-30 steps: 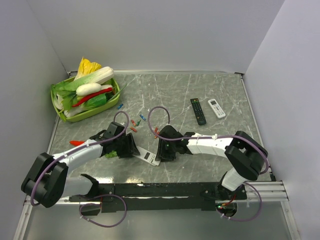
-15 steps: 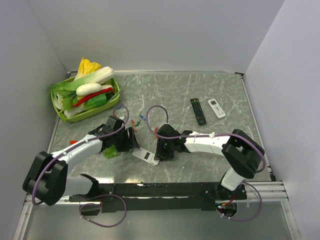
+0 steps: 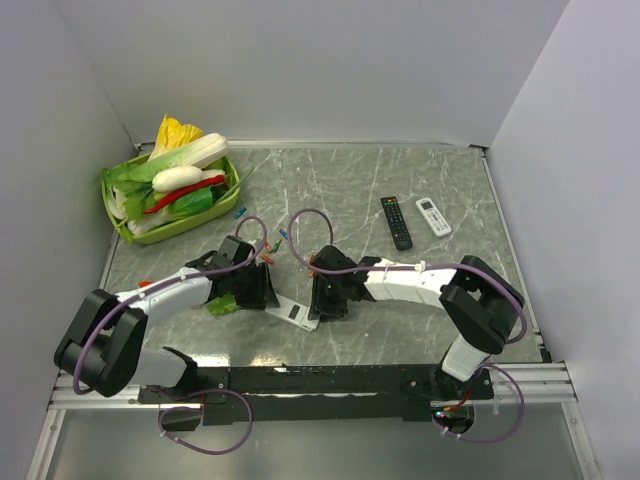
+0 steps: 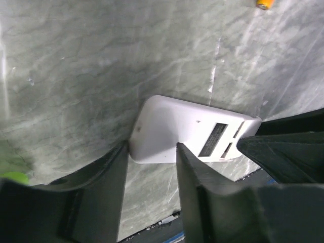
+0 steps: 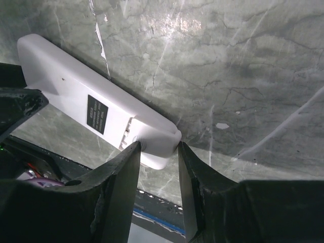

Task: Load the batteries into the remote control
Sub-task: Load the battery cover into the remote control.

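Observation:
The remote control (image 3: pixel 293 313) lies back up on the marble table, showing its white back and a dark label. It also shows in the left wrist view (image 4: pixel 187 131) and the right wrist view (image 5: pixel 96 114). My right gripper (image 3: pixel 320 300) is part open at the remote's right end, with a finger on either side of it. My left gripper (image 3: pixel 264 288) is at the remote's left end with its fingers (image 4: pixel 109 187) apart, and the remote's corner lies between the tips. Several small batteries (image 3: pixel 268 247) lie just behind the grippers. One orange battery (image 4: pixel 264 4) shows in the left wrist view.
A green basket (image 3: pixel 115 215) of toy vegetables stands at the back left. A long black remote (image 3: pixel 396 222) and an all-white remote (image 3: pixel 433 216) lie at the back right. A green leaf (image 3: pixel 222 303) lies under the left arm. The black mounting rail runs along the near edge.
My left gripper has barely moved, still at the remote's left end. My right gripper has shifted slightly left, still on the remote's other end.

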You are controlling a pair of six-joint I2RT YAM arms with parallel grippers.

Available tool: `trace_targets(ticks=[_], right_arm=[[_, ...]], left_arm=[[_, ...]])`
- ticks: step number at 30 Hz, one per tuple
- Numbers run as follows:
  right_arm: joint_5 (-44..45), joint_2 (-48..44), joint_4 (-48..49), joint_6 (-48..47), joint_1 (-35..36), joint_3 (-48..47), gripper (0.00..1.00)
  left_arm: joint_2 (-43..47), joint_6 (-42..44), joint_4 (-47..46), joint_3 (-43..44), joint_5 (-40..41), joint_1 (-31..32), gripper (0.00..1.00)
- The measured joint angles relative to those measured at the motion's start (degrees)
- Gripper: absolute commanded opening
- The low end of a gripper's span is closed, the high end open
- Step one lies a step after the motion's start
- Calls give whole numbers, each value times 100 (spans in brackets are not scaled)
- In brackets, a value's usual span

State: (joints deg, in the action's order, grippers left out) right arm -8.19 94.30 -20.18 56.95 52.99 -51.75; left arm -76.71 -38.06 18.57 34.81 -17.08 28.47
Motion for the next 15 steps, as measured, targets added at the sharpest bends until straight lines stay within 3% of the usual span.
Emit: trace_targets(ticks=[6, 15], right_arm=[[46, 153, -232, -221, -2, -219, 43], [166, 345, -638, -844, -85, -599, 43]], left_arm=[[157, -197, -160, -273, 48, 9, 36], [575, -691, -125, -610, -33, 136, 36]])
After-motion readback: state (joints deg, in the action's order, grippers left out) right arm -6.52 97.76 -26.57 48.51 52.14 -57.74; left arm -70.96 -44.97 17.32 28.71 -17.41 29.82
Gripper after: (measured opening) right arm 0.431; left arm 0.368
